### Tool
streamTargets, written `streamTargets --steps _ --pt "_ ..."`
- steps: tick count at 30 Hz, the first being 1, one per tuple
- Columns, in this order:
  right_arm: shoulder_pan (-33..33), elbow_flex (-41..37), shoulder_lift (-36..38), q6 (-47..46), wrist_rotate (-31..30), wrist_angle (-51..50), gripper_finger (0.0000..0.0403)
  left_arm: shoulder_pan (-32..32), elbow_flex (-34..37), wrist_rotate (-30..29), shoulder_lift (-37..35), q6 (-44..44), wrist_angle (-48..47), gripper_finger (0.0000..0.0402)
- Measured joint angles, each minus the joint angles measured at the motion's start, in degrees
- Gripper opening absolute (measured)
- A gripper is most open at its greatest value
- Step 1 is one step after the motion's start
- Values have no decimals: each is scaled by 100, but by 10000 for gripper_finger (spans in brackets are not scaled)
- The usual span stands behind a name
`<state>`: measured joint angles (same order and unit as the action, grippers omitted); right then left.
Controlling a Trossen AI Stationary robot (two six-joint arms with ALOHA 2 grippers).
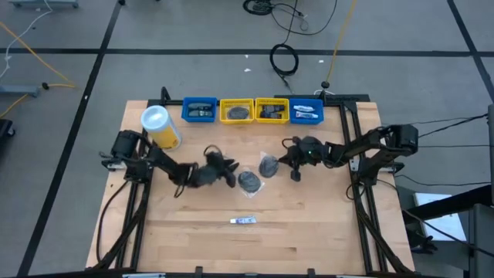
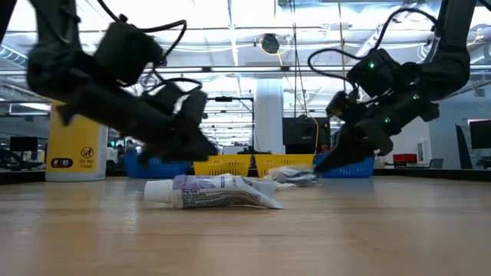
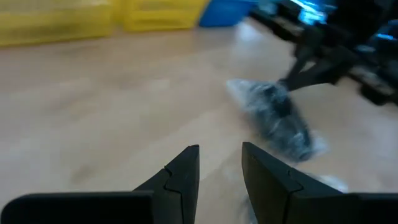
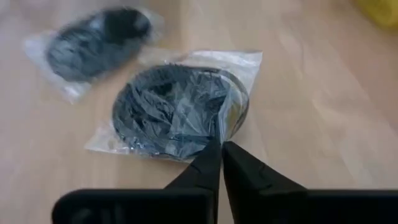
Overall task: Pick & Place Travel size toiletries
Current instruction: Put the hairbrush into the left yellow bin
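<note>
The wrapped grey disc [image 4: 177,109] lies flat on the wooden table [image 1: 309,232], near the middle, a little toward my right side. My right gripper [image 4: 221,152] is on it. My jaws are pinched tight together on the edge of the clear wrap, right where the wrap meets the disc's rim.

I think this disc is light. The wrap looks thin, crinkly and slippery, so it could slide out or tear if I pull fast. The edge of the bag is the best place to hold, because the disc is too flat to get under.

A second wrapped disc [image 1: 250,182] lies close by, near my left gripper [image 3: 219,163]. Those jaws are a little apart and hold nothing. A white tube [image 1: 244,221] lies alone nearer the front edge of the table.

At the back edge stand a row of bins [image 1: 253,110], blue at both ends and yellow in the middle, with things in them. A big yellow canister [image 1: 161,126] stands at the back left corner. Between my disc and the bins the wood is bare, so I think I have room to lift and carry it there.
</note>
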<state>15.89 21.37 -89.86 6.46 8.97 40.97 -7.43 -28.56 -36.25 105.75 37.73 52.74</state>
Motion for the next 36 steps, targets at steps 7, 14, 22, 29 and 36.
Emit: streamTargets --steps 7,14,22,29,36 --pt "-571 2 4 549 -524 635 1 1023 -453 2220 0 -1590 492 133" --pt "-956 2 4 1066 -1221 838 1 1488 -1241 3505 0 -1910 -713 260" --pt "-1066 11 7 1129 -1656 1342 1 1408 -1526 3668 0 -2309 -1524 340" --pt "-1153 11 9 1189 -1661 1533 0 1226 -1526 3679 0 -2607 -1178 277" --pt "-1157 13 9 1226 -1648 1670 0 1223 -1526 3639 0 -2677 -1202 178"
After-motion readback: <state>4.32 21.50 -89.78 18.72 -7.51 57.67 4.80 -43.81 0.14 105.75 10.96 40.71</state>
